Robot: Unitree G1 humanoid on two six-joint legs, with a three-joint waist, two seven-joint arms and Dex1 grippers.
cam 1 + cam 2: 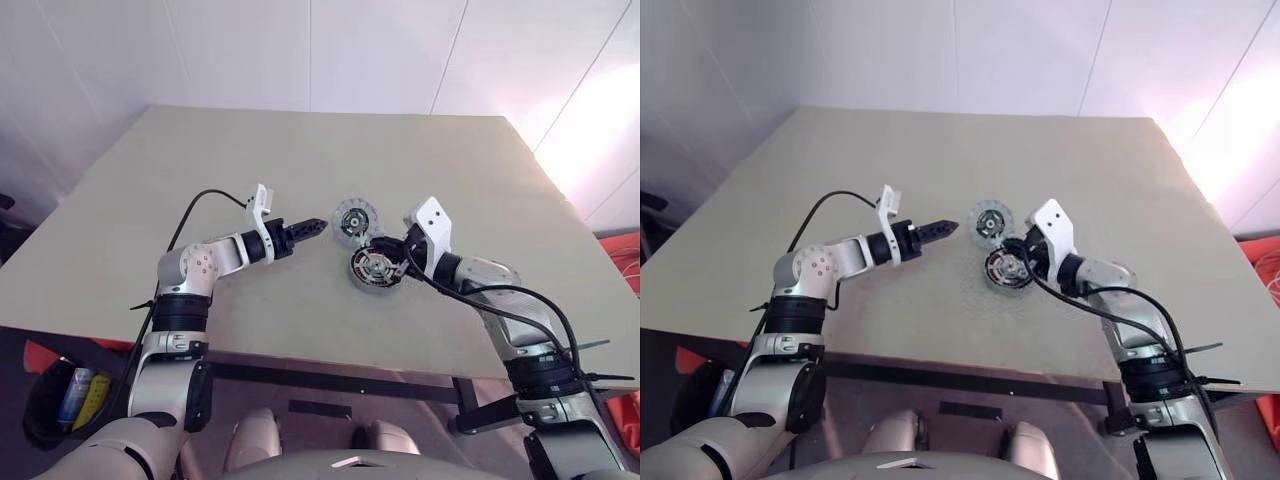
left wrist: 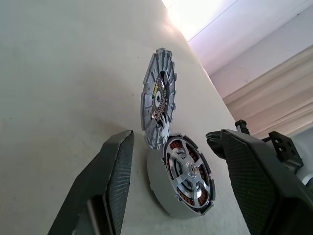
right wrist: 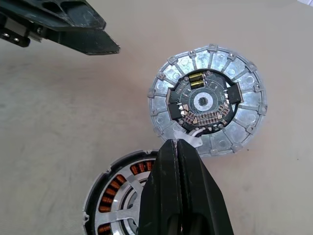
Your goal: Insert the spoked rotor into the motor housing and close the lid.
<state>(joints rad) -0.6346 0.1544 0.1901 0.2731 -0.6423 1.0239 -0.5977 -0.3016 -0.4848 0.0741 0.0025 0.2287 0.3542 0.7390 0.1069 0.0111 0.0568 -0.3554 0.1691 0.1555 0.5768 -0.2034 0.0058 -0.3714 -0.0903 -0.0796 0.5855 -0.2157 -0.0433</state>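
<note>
A round unit lies on the table, showing a silver spoked face with copper windings behind the spokes. The spoked rotor appears to sit inside the motor housing. The lid, a silvery plate with a dark centre, lies flat just behind it, touching or nearly touching. My left gripper is open, level, and points at both parts from the left with nothing between its fingers. My right gripper is shut and empty. Its tip hovers over the seam between housing and lid.
The beige table has free room all around the two parts. Its front edge runs close below my arms. The left gripper's tip also shows in the right wrist view. A dark bin sits on the floor to the left.
</note>
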